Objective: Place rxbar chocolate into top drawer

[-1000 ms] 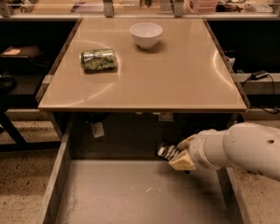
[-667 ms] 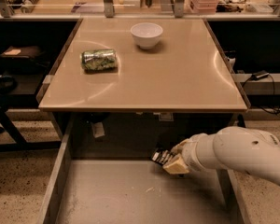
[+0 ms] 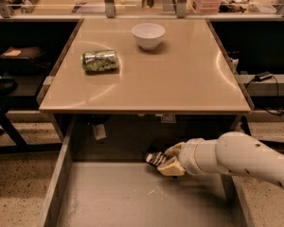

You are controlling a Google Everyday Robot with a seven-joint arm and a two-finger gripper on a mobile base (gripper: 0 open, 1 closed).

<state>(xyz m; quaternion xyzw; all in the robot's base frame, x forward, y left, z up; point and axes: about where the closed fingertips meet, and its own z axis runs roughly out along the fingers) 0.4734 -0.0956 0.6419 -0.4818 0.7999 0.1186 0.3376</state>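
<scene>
The rxbar chocolate (image 3: pixel 155 158), a small black bar with white print, is held between the cream fingers (image 3: pixel 172 167) of my gripper (image 3: pixel 166 159). The gripper reaches in from the right on a white arm and holds the bar just above the back of the open top drawer (image 3: pixel 118 197), a wide grey metal drawer with a scuffed bottom below the table's front edge. Only the bar's left end shows; the rest is hidden by the fingers.
A tan table (image 3: pixel 180 79) stands above the drawer, with a green patterned can (image 3: pixel 100 60) lying on its left side and a white bowl (image 3: pixel 148 35) at the back. The drawer's side walls (image 3: pixel 54 183) rise at left and right. Cables hang at the right.
My gripper has moved left and slightly down with the bar, going further over the drawer's back middle. The can and bowl have not moved.
</scene>
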